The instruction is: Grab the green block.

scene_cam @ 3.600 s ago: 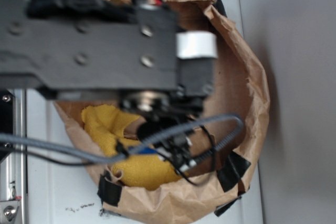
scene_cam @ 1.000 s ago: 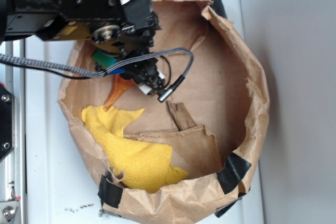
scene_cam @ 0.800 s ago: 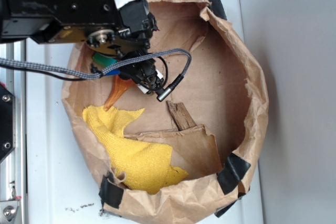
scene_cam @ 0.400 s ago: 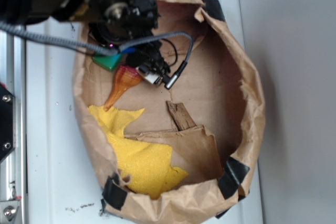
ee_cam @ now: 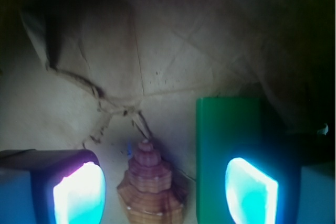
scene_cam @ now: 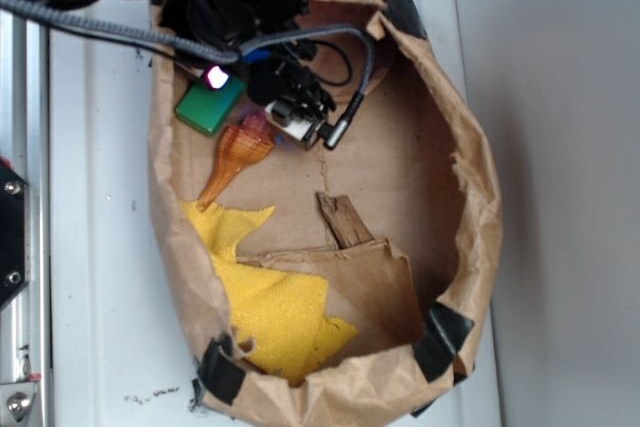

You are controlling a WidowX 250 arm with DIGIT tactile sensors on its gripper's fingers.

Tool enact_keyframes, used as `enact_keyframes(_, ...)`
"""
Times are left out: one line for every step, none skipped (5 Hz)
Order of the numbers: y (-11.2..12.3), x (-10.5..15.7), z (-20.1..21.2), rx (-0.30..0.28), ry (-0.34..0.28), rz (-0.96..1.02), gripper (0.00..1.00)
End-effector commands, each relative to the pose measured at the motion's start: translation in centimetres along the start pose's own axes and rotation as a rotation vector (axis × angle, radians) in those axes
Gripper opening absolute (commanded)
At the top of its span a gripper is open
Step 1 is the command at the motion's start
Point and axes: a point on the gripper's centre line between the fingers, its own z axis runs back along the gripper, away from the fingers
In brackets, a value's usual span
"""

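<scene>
Since the frame of a second ago I have slid up toward twelve o'clock in the exterior view, and the green block, which my body covered then, now lies mostly in the open on the floor of the paper bag, near its ten o'clock wall. My gripper is spread wide, holding nothing. In the wrist view my left fingertip glows at seven o'clock and my right fingertip at five o'clock, overlapping the near end of the block. The orange seashell sits between my fingers, just beside the block's left edge. In the exterior view the shell points toward the yellow cloth at seven o'clock.
</scene>
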Motion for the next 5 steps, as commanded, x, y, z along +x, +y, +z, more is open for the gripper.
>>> enact_keyframes(1.7,1.7,-0.9,0.13,-0.173,0.148,1.0)
enact_keyframes(1.4,1.5,-1.4,0.168,-0.203,0.188,1.0)
enact_keyframes(1.2,1.1,-2.0,0.23,-0.227,0.237,1.0)
enact_keyframes(1.3,0.5,-3.0,0.319,-0.262,0.2,1.0)
enact_keyframes(1.5,-0.1,-4.0,0.356,-0.281,0.15,1.0)
